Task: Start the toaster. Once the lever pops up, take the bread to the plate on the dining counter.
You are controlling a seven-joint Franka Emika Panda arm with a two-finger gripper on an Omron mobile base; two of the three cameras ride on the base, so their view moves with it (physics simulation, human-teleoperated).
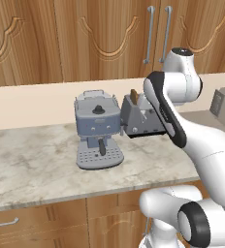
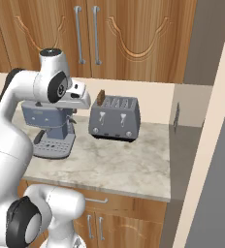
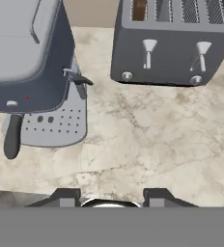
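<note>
- on the marble worktop, the toaster sits against the back wall, its two levers facing out toward the robot; that face is the one to reach for the start step.
- the bread stands upright in the toaster's end slot, the slot nearest the espresso machine, and pokes above the top, so it seems not yet pushed down.
- the gripper hangs above the worktop in front of the toaster, between it and the espresso machine, well short of the levers; it holds nothing, and its tips stand partly apart with bare marble between them.
- my judgement: the lever below the bread is the one to press, and a downward push needs the fingers above it first.
- just beside the toaster, the espresso machine's handle and steam wand jut forward and crowd that side of the approach.
- behind the toaster rise wooden cabinets; a wall outlet sits on its far side.
</note>
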